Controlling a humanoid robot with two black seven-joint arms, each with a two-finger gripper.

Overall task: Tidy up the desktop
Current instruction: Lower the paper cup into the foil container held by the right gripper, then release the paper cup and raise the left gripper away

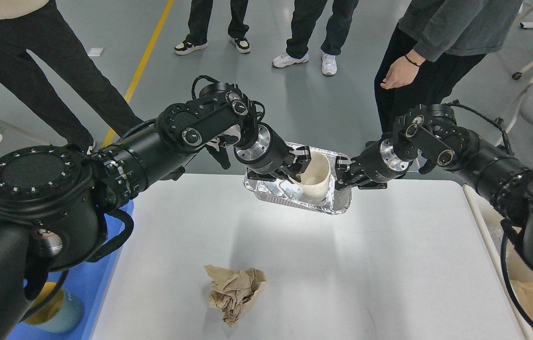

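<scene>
- Gripper work first: the left gripper (300, 166) pinches the rim of a cream paper cup (314, 182), holding it upright inside the foil tray (295, 197), probably so the rubbish nests together as one load.
- On the other side, the right gripper (343, 175) is clamped on the tray's right end wall, which holds the tray lifted and tilted above the far edge of the desk (342, 264); that grip steadies the flimsy foil while the cup goes in.
- From this view I cannot tell whether the cup's base already rests on the tray floor.
- As for the desk itself, it fills the middle and lower part of the view, wide, white and mostly bare.
- A crumpled brown paper ball (234, 293) lies near its front edge, well apart from the tray, so it looks like the next thing to collect.
- At the desk's left edge sits a blue tray (108, 262) with a teal mug (56, 309), largely hidden behind the left arm.
</scene>
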